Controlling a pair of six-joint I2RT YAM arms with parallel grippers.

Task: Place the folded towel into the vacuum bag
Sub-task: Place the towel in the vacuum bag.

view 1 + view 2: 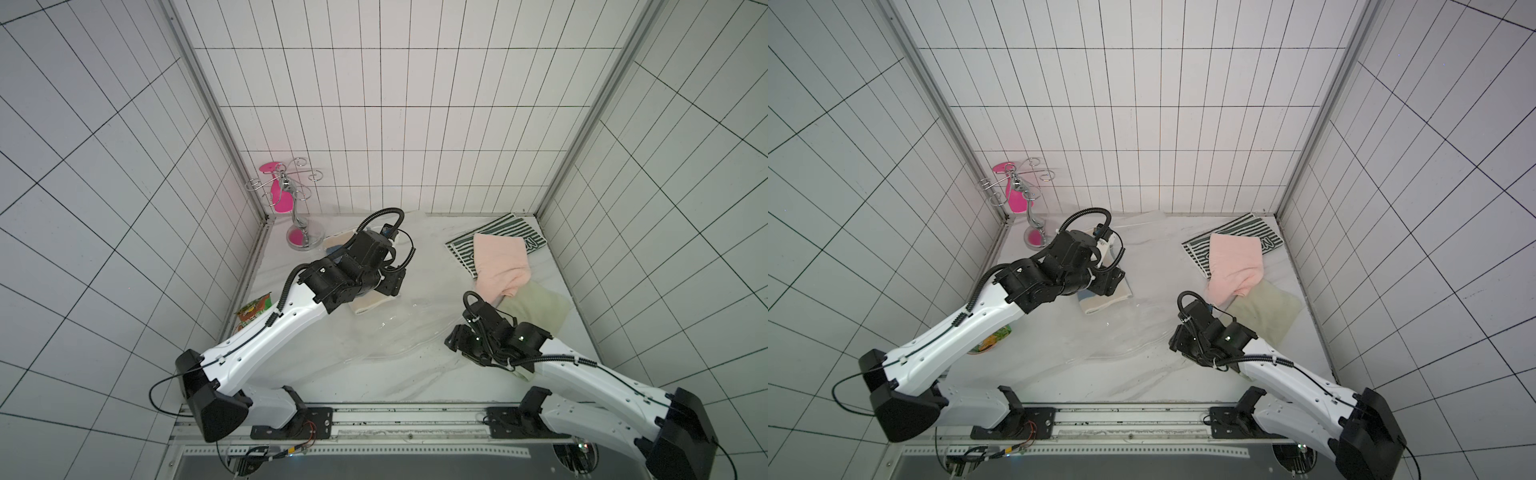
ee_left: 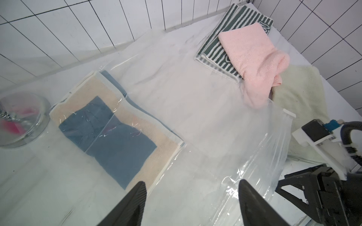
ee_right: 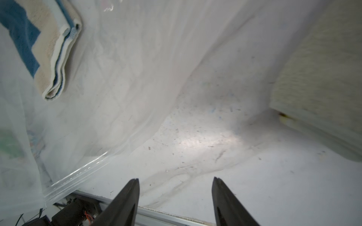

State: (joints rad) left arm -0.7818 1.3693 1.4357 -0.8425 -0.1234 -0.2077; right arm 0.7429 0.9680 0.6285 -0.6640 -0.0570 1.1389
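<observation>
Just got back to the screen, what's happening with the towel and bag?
The beige-and-blue folded towel lies inside the clear vacuum bag, under its plastic. The left hand hovers open close to it, gripping nothing. The right hand is open and empty by the bag's zip edge. A pink towel, a striped towel and a pale green towel lie outside the bag.
</observation>
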